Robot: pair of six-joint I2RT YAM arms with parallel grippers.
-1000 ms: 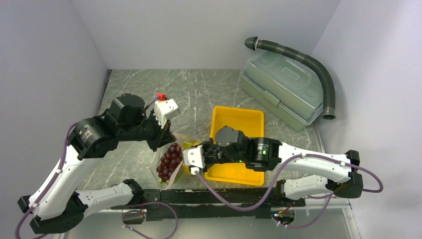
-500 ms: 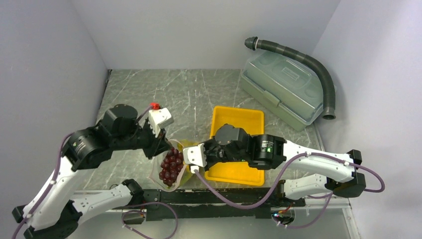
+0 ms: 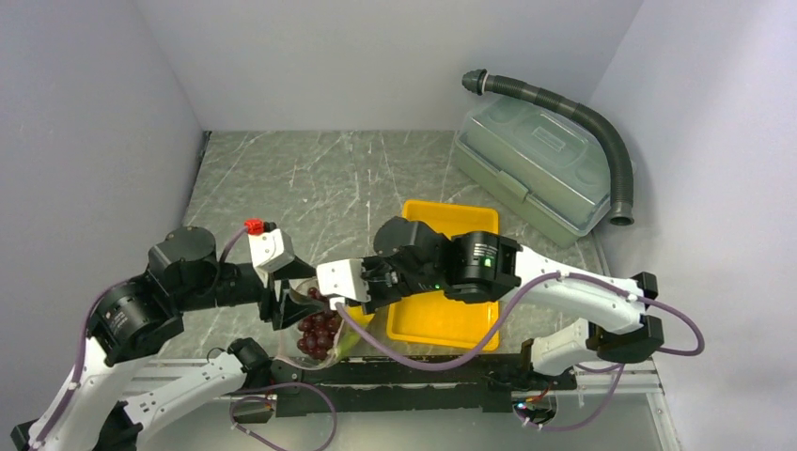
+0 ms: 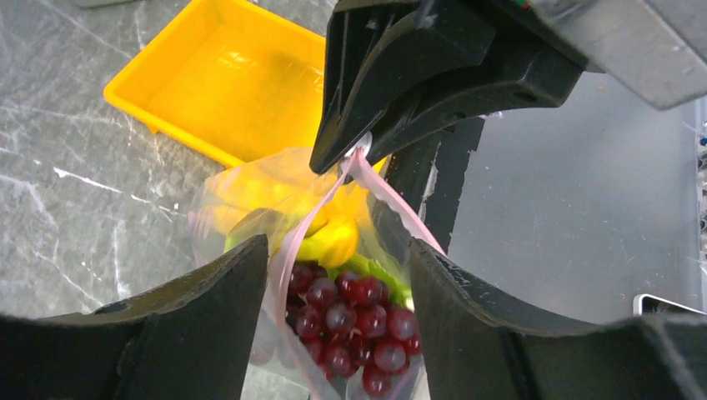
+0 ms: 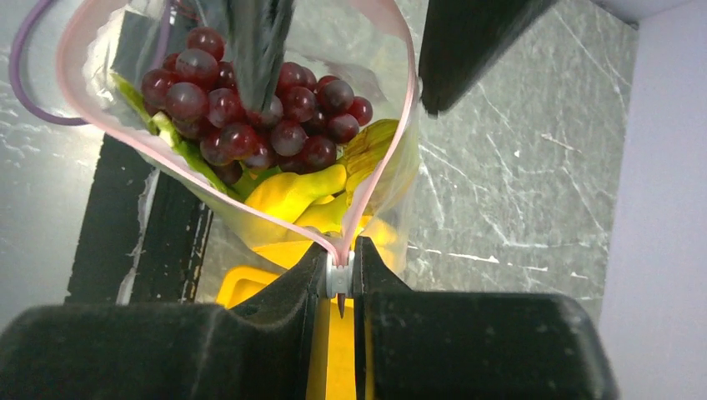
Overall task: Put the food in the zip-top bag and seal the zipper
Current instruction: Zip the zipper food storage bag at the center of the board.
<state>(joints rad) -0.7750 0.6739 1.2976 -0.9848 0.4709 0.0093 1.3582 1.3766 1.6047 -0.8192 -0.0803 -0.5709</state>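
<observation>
Left gripper (image 4: pixel 336 250): springs apart just now, stands spread astride the mouth of the zip-top bag (image 4: pixel 218 196). Right gripper (image 5: pixel 340 260): clamps one end of the zipper (image 5: pixel 407 108). Leaves the food (image 5: pixel 288 125) inside the bag, hung beside the yellow tray (image 3: pixel 442 324), mouth gaping; probably frees that hand for sealing.

From above, both wrists cover part of the zip-top bag (image 3: pixel 289 340); only dark red grapes (image 3: pixel 320 334) show between the jaws. Between the left jaws the grapes run off the picture's lower edge, and the bananas (image 4: pixel 329 240) beyond them are blurred through the plastic. Beyond the right jaws the zipper (image 5: pixel 392 125) loop is cut by the top edge.
</observation>
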